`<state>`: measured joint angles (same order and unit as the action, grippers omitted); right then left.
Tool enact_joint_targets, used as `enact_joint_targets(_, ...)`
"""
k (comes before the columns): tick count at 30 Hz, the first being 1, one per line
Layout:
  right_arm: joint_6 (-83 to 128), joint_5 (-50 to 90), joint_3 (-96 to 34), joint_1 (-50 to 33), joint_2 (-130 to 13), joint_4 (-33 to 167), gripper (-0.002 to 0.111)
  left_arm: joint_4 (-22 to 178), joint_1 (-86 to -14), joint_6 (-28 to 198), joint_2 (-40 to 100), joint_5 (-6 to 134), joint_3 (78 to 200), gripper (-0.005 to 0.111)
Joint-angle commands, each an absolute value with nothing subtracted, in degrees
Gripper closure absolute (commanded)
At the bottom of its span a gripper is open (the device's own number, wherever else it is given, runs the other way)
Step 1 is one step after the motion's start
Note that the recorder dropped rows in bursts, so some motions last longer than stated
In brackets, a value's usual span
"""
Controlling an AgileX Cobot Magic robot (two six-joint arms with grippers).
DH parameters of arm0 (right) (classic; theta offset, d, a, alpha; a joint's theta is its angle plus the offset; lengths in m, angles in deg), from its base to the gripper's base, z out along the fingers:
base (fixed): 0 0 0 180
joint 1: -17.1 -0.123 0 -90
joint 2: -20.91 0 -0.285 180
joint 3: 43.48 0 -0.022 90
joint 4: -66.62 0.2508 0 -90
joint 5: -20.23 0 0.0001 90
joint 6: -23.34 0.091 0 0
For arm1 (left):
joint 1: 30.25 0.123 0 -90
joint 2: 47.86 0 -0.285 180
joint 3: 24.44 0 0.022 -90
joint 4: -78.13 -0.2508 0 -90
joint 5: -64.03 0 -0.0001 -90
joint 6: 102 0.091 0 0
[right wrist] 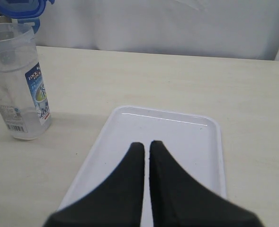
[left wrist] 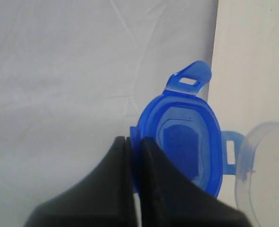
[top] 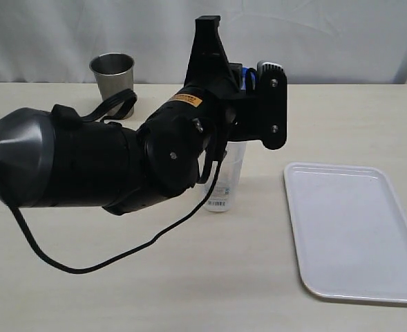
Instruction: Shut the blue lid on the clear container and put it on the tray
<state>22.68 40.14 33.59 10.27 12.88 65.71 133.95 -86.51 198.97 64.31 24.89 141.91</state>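
The blue lid (left wrist: 189, 146) hangs edge-on in the air, and my left gripper (left wrist: 134, 141) is shut on its rim. In the exterior view only a sliver of the blue lid (top: 249, 79) shows behind the arm's wrist, just above the clear container (top: 225, 181). That container stands upright and uncovered on the table, and its rim (left wrist: 267, 175) lies close beside the lid. The right wrist view has the clear container (right wrist: 17, 80) with the blue lid (right wrist: 17, 6) over its mouth. My right gripper (right wrist: 146, 144) is shut and empty, hovering short of the white tray (right wrist: 196, 142).
A steel cup (top: 112, 72) stands at the back left of the table. The white tray (top: 355, 232) lies to the right of the container. The left arm's bulky body and its black cable (top: 120, 256) cover the middle left. A white curtain hangs behind.
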Motion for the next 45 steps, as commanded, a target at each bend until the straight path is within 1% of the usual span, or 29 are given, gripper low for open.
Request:
enact_joint_targets(1,22.9,40.0,33.7,10.6,13.1,65.8,0.104,134.5,-86.9,200.7,63.9,23.1,141.8,0.107)
enact_joint_targets(7,22.9,40.0,33.7,10.6,13.1,65.8,0.104,131.9,-86.9,200.7,63.9,22.6,138.6,0.107)
enact_joint_targets(11,22.9,40.0,33.7,10.6,13.1,65.8,0.104,131.2,-86.9,200.7,63.9,19.9,136.7,0.107)
enact_joint_targets(19,22.9,40.0,33.7,10.6,13.1,65.8,0.104,130.5,-86.9,200.6,63.9,19.7,136.6,0.107)
enact_joint_targets(27,22.9,40.0,33.7,10.6,13.1,65.8,0.104,130.7,-88.8,200.6,63.9,18.4,136.6,0.107)
enact_joint_targets(45,22.9,40.0,33.7,10.6,13.1,65.8,0.104,131.3,-89.0,200.6,63.9,18.1,136.6,0.107)
